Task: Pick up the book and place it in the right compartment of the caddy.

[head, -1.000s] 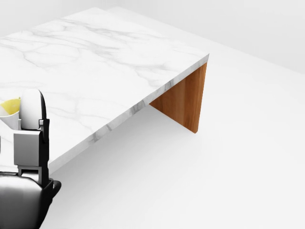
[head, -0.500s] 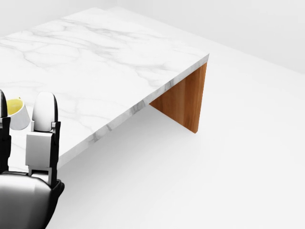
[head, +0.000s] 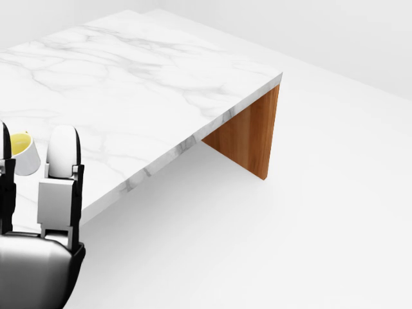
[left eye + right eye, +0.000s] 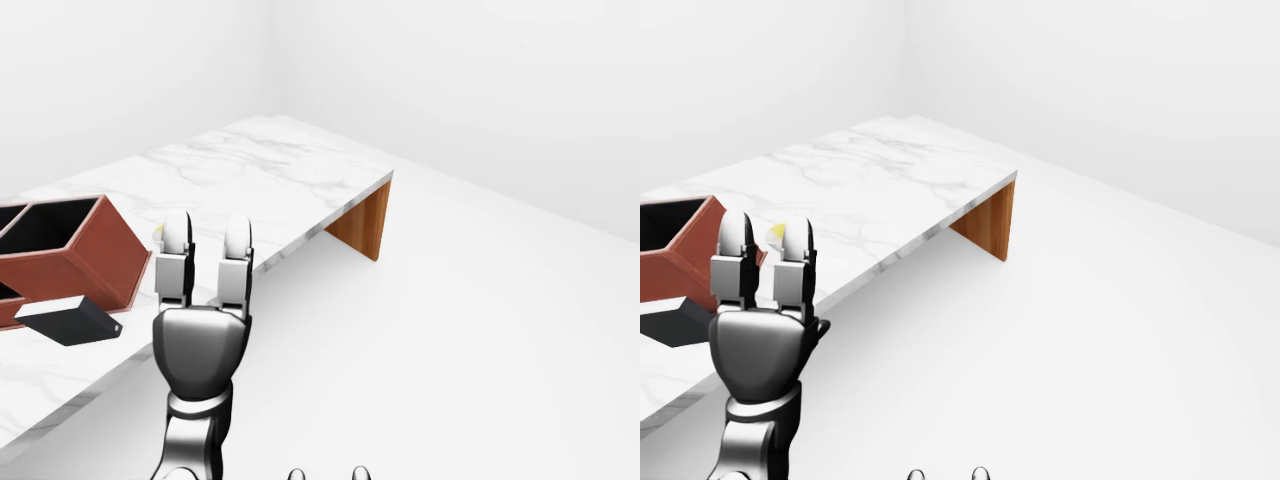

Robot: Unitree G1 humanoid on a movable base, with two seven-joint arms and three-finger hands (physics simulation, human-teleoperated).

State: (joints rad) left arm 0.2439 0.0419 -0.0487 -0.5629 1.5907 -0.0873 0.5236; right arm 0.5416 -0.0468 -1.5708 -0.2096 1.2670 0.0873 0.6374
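None of the task's steps looked done. The flat black rectangular book (image 4: 70,320) lay on the white marble-topped desk (image 4: 270,175), near the long edge that faces the open floor, touching or almost touching the outer wall of the reddish-brown wooden caddy (image 4: 85,255), not inside it. Which caddy compartment counts as the right one could not be settled from these views, since only part of its dark interior showed at the left edge of the left-eye view.

The robot's left hand (image 4: 205,300), grey-palmed with white fingers (image 4: 236,262), was raised over the desk's floor-side edge, just beside the caddy's corner and near the book. Its fingers stood straight and spread, pinching nothing. A small white mug with a yellow inside (image 3: 22,151) sat on the desk just behind those fingers. Of the right hand (image 4: 325,474) only fingertips showed at the bottom edge of the eye views, so its state could not be told.

By judgement, reaching, grasping, lifting and placing all remained. The wood end panel (image 3: 248,138) carried the desk's far end.
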